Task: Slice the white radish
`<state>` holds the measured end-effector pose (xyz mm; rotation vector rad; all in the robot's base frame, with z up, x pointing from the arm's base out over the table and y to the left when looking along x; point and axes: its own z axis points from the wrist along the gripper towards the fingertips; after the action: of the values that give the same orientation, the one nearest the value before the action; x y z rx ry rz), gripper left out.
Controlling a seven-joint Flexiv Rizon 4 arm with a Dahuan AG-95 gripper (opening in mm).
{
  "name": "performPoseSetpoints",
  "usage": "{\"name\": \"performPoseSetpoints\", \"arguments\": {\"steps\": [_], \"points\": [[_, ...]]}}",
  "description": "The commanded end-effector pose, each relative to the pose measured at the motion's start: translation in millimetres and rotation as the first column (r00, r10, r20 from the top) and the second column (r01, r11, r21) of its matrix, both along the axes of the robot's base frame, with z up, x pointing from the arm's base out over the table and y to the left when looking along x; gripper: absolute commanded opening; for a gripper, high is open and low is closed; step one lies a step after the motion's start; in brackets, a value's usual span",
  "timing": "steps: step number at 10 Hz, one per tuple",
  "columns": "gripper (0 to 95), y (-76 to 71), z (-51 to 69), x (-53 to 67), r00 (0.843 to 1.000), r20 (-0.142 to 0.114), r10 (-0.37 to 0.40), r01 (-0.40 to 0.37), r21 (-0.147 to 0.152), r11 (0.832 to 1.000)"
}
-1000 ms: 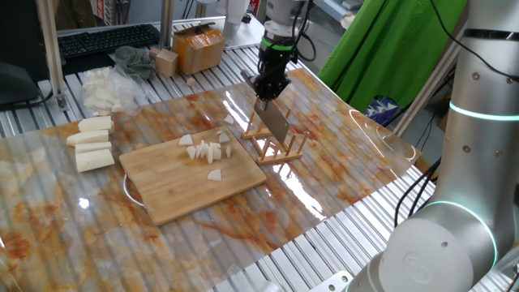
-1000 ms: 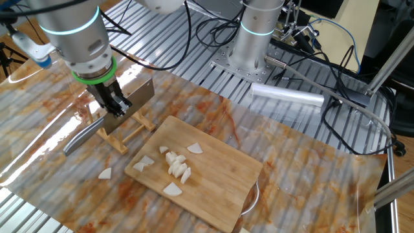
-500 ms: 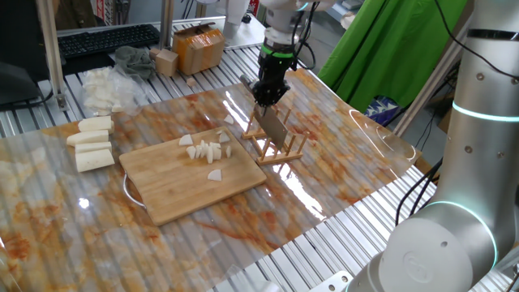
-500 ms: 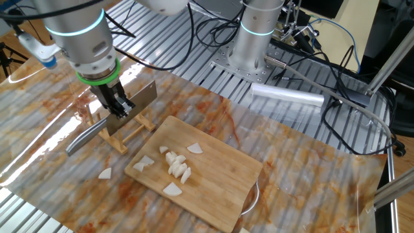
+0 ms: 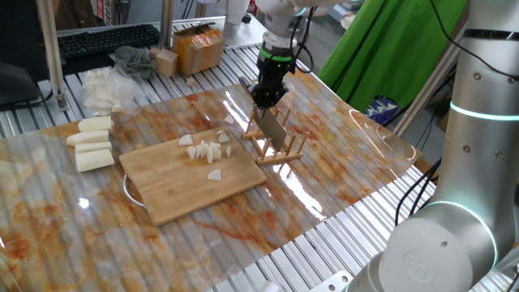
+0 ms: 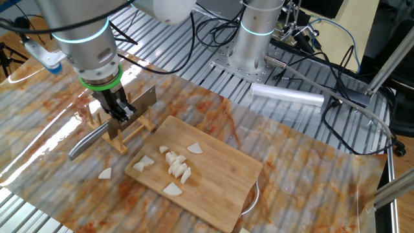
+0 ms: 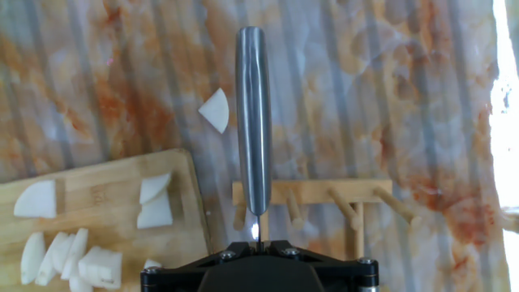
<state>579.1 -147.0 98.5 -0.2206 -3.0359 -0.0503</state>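
glossy metal knife handle (image 7: 253, 122); matt wooden rack (image 7: 324, 203), wooden board (image 6: 197, 171)

You get bright, even overhead light in all three views, with soft, faint shadows. The glossy table cover (image 5: 340, 154) throws white glare streaks just beside the gripper (image 5: 267, 96) and ahead of it. In the hand view, the right edge blows out white, and the knife handle (image 7: 253, 113) carries a sharp highlight. Focus stays crisp throughout.
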Motion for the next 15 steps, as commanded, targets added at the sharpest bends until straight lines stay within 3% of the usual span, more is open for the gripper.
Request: {"name": "performPoseSetpoints", "arguments": {"steps": [1, 5, 12, 15], "points": [[0.0, 0.0, -2.8, 0.1, 1.0, 0.009, 0.001, -0.001, 0.002, 1.0], [0.0, 1.9, -12.8, -7.8, 1.0, 0.021, 0.005, -0.005, 0.006, 1.0], [0.0, 4.8, -36.2, -6.3, 0.998, 0.064, 0.014, -0.015, 0.013, 1.0], [0.0, 5.7, -43.9, -5.9, 0.998, 0.07, 0.006, -0.007, 0.015, 1.0]]}}
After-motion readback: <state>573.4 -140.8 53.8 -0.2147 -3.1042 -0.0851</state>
